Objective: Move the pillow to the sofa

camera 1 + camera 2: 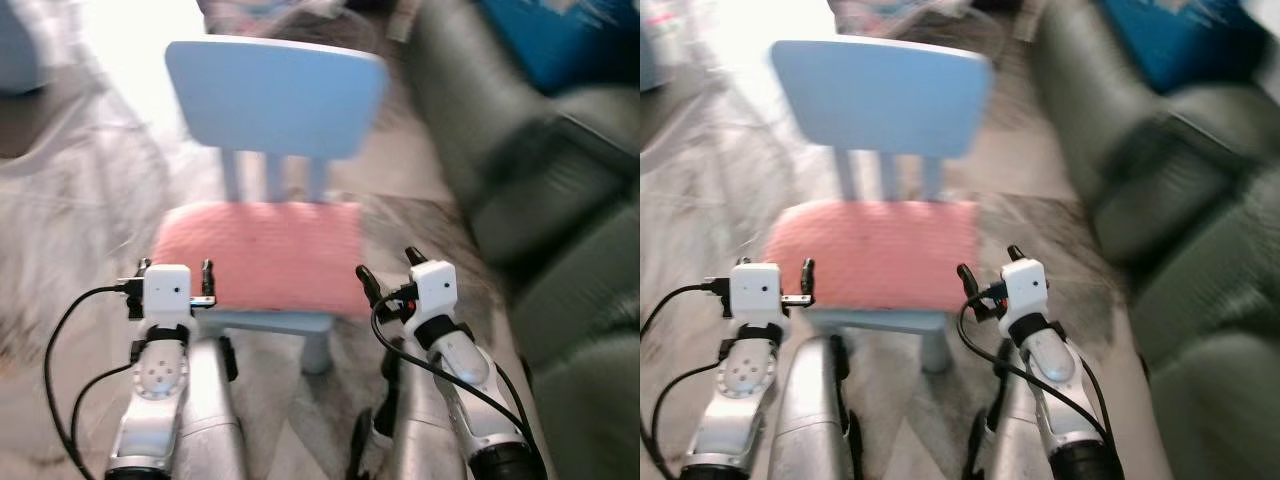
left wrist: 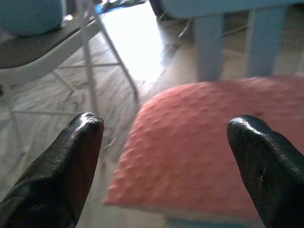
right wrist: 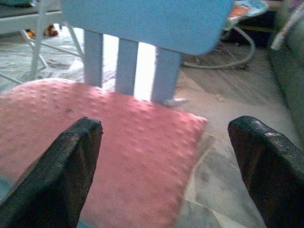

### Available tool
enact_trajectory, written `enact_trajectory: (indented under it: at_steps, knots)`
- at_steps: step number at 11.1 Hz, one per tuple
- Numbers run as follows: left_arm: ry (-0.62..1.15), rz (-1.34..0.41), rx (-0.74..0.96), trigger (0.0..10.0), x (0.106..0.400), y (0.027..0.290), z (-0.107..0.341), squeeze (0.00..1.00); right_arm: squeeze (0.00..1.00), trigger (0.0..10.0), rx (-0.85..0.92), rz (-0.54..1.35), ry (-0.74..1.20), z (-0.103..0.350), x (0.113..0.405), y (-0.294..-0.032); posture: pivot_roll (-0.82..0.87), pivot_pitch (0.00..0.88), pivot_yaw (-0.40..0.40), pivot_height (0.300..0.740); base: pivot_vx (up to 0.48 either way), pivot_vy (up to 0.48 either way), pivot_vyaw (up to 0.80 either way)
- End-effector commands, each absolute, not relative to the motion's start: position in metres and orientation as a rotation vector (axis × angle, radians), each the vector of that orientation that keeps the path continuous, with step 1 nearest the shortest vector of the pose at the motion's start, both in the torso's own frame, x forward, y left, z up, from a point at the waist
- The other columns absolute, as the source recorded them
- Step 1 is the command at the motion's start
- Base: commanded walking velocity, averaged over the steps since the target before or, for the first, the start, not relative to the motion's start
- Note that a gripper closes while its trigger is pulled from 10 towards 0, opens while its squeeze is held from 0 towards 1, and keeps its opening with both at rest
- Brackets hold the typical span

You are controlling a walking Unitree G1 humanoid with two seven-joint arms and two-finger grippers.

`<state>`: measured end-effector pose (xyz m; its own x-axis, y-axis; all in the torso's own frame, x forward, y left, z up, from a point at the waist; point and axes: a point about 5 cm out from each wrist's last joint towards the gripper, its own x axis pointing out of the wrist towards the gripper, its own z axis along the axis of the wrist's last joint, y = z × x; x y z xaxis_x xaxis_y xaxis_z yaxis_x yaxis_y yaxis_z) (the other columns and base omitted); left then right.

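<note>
I have both arms raised in the lower half of the head view. My left gripper [image 1: 175, 272] sits at the lower left, its black fingers spread wide and holding nothing, just at the near left corner of the flat pink pillow with a dimpled, nubby fabric [image 1: 262, 253]. Through the left wrist camera those fingers [image 2: 71, 161] frame that rounded corner, with clear space around each tip. My right gripper [image 1: 390, 268] is at lower centre-right, also wide open and empty, close to the pillow's near right corner; whether a fingertip touches the fabric I cannot tell, as the head views are blurred. The right wrist camera shows the pillow [image 3: 109, 156] spreading between its fingers [image 3: 61, 180].

The pillow lies flat on the seat of a small light blue plastic chair [image 1: 275, 95], covering nearly all of it, in the middle of the frame. A dark grey-green sofa [image 1: 540, 200] runs down the right side, with something blue [image 1: 560, 35] on it at the upper right. Pale marbled floor [image 1: 80, 200] surrounds the chair.
</note>
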<state>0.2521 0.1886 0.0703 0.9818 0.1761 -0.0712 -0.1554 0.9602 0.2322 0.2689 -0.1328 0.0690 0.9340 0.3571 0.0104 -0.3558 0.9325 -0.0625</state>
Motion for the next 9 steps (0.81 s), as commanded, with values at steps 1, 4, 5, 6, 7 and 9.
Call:
enact_trajectory:
  at_steps: [1,4,5,6,7,9]
  knots:
    - [0.14,0.185,0.256,10.0,0.249,0.196,0.064,0.0,0.0,10.0,-0.054,0.362,-0.013,0.069,0.267,-0.133,0.0,0.205,-0.052,0.526,0.0,0.0,0.58]
    - [0.175,0.235,0.319,10.0,0.253,0.227,0.07,0.0,0.0,10.0,-0.003,0.333,0.006,0.072,0.269,-0.134,0.01,0.315,-0.052,0.526,0.0,0.0,0.19]
    - [0.186,0.237,0.337,10.0,0.256,0.234,0.074,0.0,0.0,10.0,0.042,0.303,0.021,0.074,0.271,-0.135,0.01,0.378,-0.061,0.526,0.0,0.0,0.0]
    - [0.192,0.225,0.337,10.0,0.257,0.237,0.078,0.0,0.0,10.0,0.057,0.301,0.032,0.076,0.269,-0.133,0.01,0.421,-0.072,0.522,0.0,0.0,0.0]
    - [0.196,0.215,0.335,10.0,0.259,0.236,0.079,0.0,0.0,10.0,0.096,0.29,0.053,0.075,0.267,-0.132,0.01,0.438,-0.078,0.502,0.0,0.0,0.0]
    - [0.182,0.212,0.329,10.0,0.265,0.234,0.084,0.0,0.0,10.0,0.106,0.301,0.057,0.08,0.266,-0.128,0.0,0.47,-0.088,0.472,0.0,0.0,0.0]
